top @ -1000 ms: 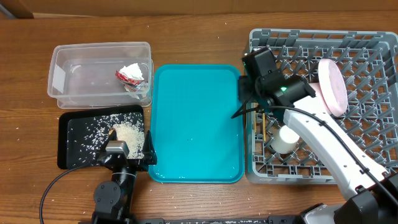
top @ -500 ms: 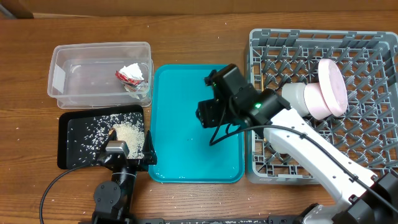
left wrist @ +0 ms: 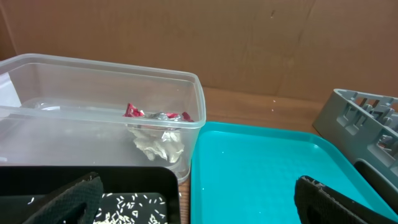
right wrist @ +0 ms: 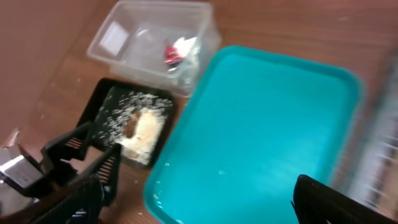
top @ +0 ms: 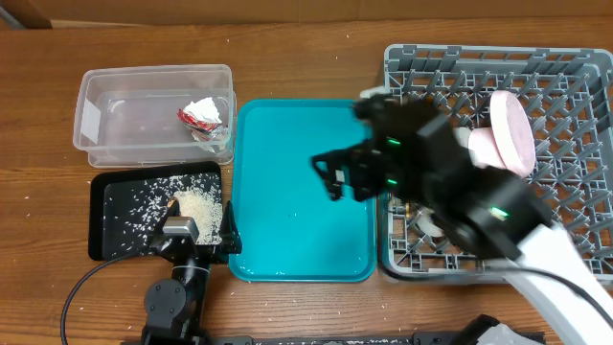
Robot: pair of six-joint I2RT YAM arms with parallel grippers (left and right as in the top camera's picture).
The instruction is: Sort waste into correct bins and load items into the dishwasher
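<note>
The clear tub (top: 153, 72) holds the white tissue (top: 206, 129) and the red-and-silver wrapper (top: 199, 114). The black tray (top: 110, 206) holds scattered rice and a heap of rice (top: 199, 204). The pink plate (top: 512, 129) stands on edge in the grey rack (top: 575, 86), with a pale round piece (top: 479, 146) beside it. The right arm hides the chopsticks. My right gripper (top: 333, 177) is open and empty, high over the teal tray (top: 287, 240); its fingers (right wrist: 211, 196) are wide apart. My left gripper (top: 196, 240) is open and empty at the black tray's near edge (left wrist: 199, 202).
The teal tray (left wrist: 261, 162) lies between the bins and the rack and holds only a few specks. The right arm is raised and blurred, covering the rack's left side. A cardboard wall stands behind the table (left wrist: 249, 37).
The right arm has swung from the rack's left edge leftward over the teal tray and risen toward the camera. The left arm has not moved.
</note>
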